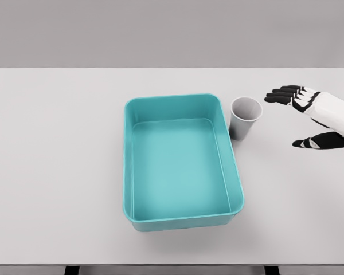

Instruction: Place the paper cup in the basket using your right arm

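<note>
- Head view: a pale bench (57, 143) carries a teal basket (182, 215), open and holding nothing.
- A white paper cup (245, 118) stands upright just beside the basket's far right corner, not inside it.
- The right hand (318, 117) reaches in from the right edge, near the cup but apart from it.
- Its fingers (284, 93) are spread, thumb below, shaped as if to wrap the cup's side.
- The left arm is out of view.

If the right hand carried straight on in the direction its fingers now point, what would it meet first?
Most likely the paper cup: the open right hand points left toward it, with bare table between. The teal basket lies just beyond. Height is hard to judge from this single view.
</note>
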Motion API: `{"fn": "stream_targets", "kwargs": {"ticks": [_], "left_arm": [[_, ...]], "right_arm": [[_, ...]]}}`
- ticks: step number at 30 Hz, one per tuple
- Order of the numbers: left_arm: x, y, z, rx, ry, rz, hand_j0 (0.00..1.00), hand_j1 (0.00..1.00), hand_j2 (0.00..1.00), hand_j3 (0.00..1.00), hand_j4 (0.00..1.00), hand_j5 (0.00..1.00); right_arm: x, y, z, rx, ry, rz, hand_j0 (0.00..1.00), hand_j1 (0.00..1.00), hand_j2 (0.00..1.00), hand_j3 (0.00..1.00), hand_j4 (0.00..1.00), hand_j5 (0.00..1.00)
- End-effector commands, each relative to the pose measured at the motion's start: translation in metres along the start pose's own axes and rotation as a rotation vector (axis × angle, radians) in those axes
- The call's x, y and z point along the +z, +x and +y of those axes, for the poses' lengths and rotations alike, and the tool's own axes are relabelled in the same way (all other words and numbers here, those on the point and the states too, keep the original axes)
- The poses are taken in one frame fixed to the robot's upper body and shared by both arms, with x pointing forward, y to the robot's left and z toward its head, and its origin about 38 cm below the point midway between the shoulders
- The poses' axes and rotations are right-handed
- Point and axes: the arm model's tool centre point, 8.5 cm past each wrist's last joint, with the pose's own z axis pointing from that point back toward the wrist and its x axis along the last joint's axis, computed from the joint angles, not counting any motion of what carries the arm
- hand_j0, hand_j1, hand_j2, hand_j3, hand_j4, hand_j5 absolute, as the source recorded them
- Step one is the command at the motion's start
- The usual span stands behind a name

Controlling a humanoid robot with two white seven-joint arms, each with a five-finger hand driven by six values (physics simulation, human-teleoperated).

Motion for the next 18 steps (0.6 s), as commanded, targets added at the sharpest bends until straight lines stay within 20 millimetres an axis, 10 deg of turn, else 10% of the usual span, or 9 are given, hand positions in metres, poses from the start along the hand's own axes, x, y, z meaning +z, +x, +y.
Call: {"fn": "stream_targets", "kwargs": {"ticks": [1,13,18], "left_arm": [[0.0,0.0,0.0,0.0,0.0,0.0,1.0,1.0,1.0,1.0,1.0,1.0],[0.0,0.0,0.0,0.0,-0.001,0.0,1.0,1.0,1.0,1.0,1.0,1.0],[0.0,0.0,0.0,0.0,0.0,0.0,1.0,1.0,1.0,1.0,1.0,1.0]], "right_arm": [[0.0,0.0,0.0,-0.005,0.0,0.0,1.0,1.0,1.0,1.0,1.0,1.0],[-0.006,0.0,0.002,-0.402,-0.209,-0.157,1.0,1.0,1.0,1.0,1.0,1.0],[-0.028,-0.054,0.005,-0.814,-0.268,0.093,1.0,1.0,1.0,1.0,1.0,1.0]]}}
